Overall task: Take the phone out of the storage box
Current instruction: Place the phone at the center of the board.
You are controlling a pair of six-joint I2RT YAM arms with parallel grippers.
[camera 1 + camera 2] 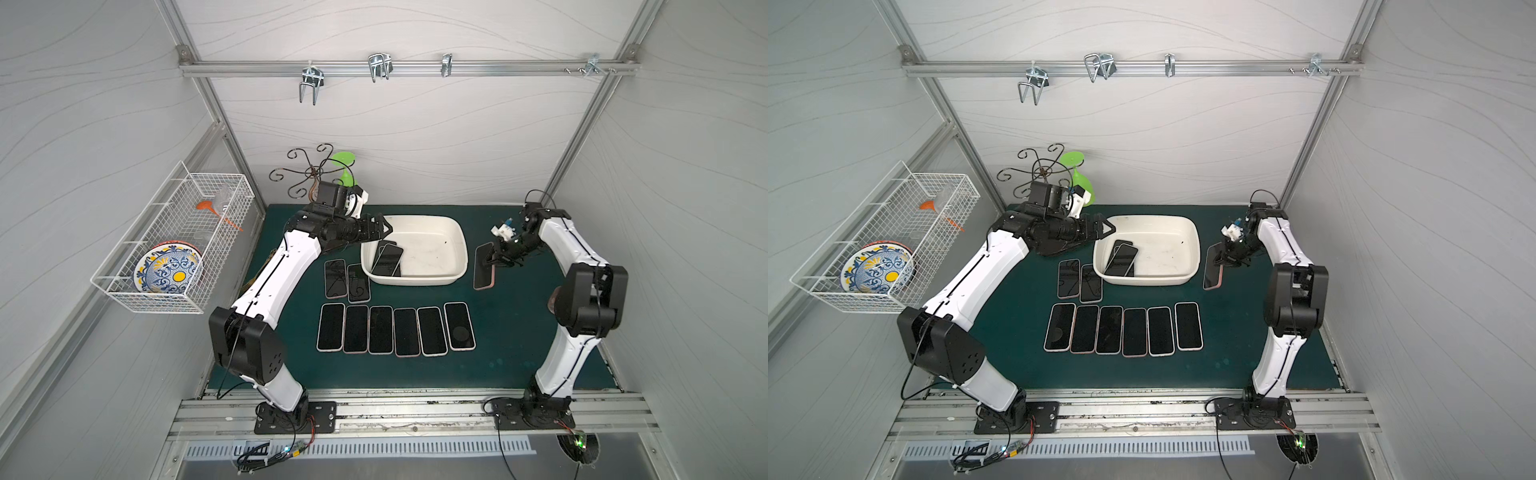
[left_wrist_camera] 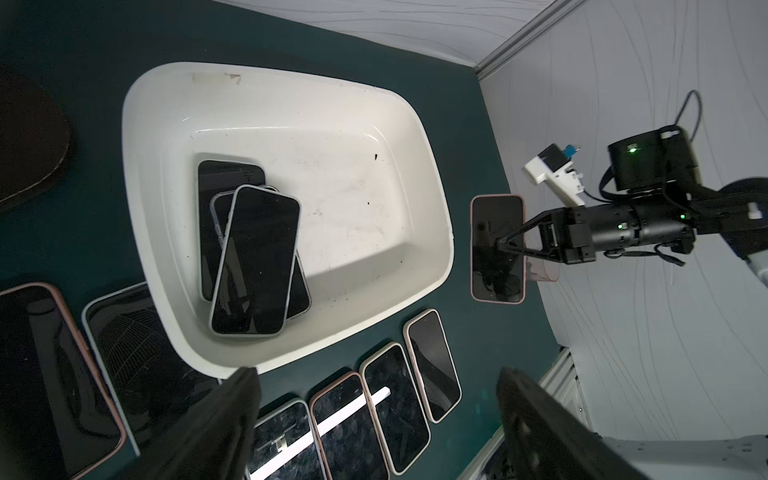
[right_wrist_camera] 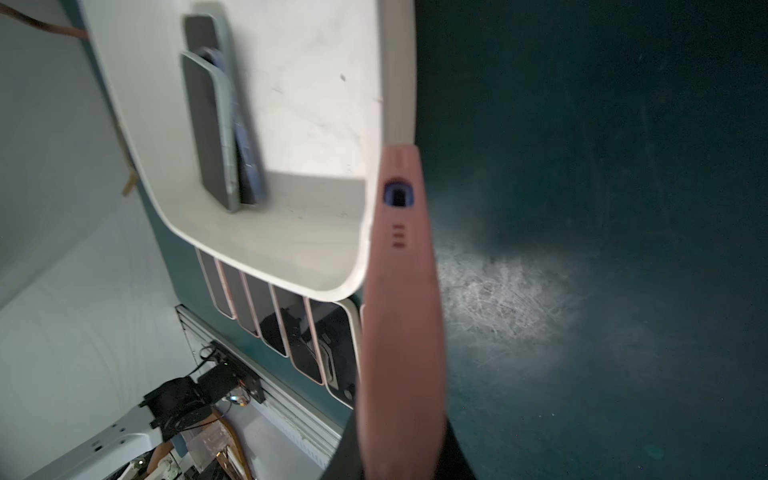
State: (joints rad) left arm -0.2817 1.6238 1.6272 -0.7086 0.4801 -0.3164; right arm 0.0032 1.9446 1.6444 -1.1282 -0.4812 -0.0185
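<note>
While the right gripper (image 1: 491, 261) is clamped on a pink-cased phone (image 1: 483, 275) just outside the right end of the storage box (image 1: 456, 239), above the green mat (image 1: 519, 332), the left gripper (image 1: 386, 228) hovers with jaws spread wide over the box's left rim. Three stacked phones (image 1: 388, 259) lie in the box's left part. In front, six phones (image 1: 395, 330) sit in a row; two more (image 1: 347, 280) lie beside the box's left side.

White curved shells on left arm (image 1: 293, 259) and right arm (image 1: 559, 239); blocky black joints (image 1: 245, 345); thin black cables (image 1: 269, 276) along the links; black screwed base plates (image 1: 296, 417); black triangular jaws; white camera mounts (image 1: 503, 230).
</note>
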